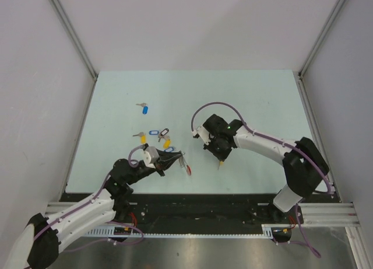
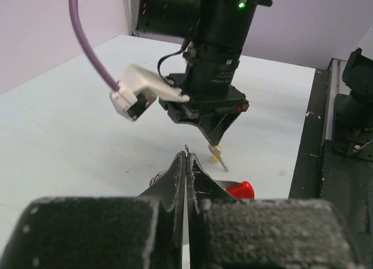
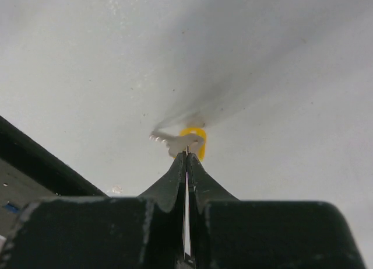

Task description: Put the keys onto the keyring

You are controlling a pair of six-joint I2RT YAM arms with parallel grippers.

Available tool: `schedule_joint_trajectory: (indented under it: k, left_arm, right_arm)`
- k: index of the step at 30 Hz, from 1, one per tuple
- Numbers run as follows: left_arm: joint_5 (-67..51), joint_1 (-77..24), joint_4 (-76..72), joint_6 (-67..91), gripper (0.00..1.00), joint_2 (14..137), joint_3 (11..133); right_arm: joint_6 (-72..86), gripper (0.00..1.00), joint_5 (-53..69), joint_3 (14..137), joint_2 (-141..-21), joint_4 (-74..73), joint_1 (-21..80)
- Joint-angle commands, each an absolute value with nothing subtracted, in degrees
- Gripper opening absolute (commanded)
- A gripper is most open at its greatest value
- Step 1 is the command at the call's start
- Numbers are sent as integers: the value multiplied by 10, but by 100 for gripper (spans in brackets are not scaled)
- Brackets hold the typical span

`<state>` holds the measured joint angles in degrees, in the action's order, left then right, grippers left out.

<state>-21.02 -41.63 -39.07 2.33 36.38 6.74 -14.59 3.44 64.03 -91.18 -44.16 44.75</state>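
Observation:
My left gripper [image 1: 175,160] [image 2: 186,154] is shut on a thin metal part of the keyring. The keyring's red arc [image 1: 187,168] [image 2: 241,189] shows just right of the fingers, and a bit of grey loop [image 2: 155,178] to their left. My right gripper [image 1: 220,161] [image 3: 186,154] points down at the table, shut on a small silver key [image 3: 172,142] with a yellow tag [image 3: 197,137]. That key [image 2: 217,158] hangs a little beyond the left fingertips. Several more keys lie on the table: blue [image 1: 144,109], yellow [image 1: 141,138], blue [image 1: 153,131], dark [image 1: 164,132], yellow [image 1: 167,144].
The pale table [image 1: 256,100] is walled by white panels at the back and both sides. A black rail [image 1: 198,208] runs along the near edge. A purple cable [image 1: 218,105] loops over the right wrist.

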Motion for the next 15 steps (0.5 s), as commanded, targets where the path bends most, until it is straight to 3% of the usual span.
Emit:
schedule_joint_trajectory:
  k: [1,12,15]
  left_arm:
    - [-192,-412,-399,7,1,342,62]
    - [-195,-412,-397,6,0,344,62]
    - [-198,-412,-398,6,0,348,64]
  right_arm:
    - [-150,0,0,682,-970,-470,446]
    - [-185,2,4,763,-1085,-415,461]
    - [-185,12,6,769,-1085,-399,465]
